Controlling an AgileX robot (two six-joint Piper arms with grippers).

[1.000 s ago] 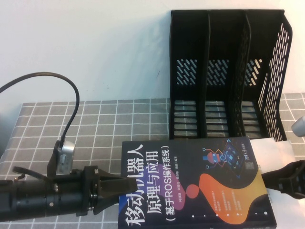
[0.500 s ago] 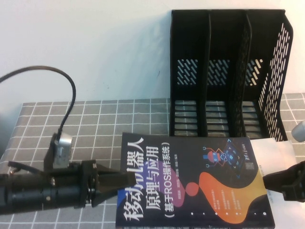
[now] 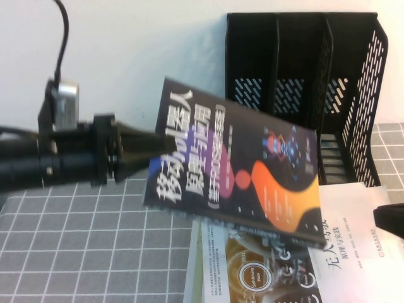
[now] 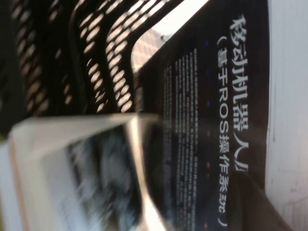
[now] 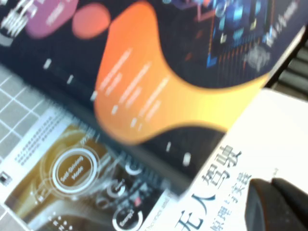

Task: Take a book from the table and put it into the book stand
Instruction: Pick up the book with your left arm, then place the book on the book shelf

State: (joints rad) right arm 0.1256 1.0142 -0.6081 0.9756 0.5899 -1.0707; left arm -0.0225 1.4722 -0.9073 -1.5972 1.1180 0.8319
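Lifted off the table (image 3: 76, 240) since a second ago, book (image 3: 237, 167) now tilted midair in left gripper (image 3: 154, 148) clamped on its edge before book stand (image 3: 303, 88); right gripper (image 3: 392, 221) low at right, grip unclear; next: swing upright into a compartment.

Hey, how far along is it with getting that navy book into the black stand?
Done: the book is off the table, held tilted by the left gripper. The right gripper sits at the right edge. Left: the book stand holds no book yet.
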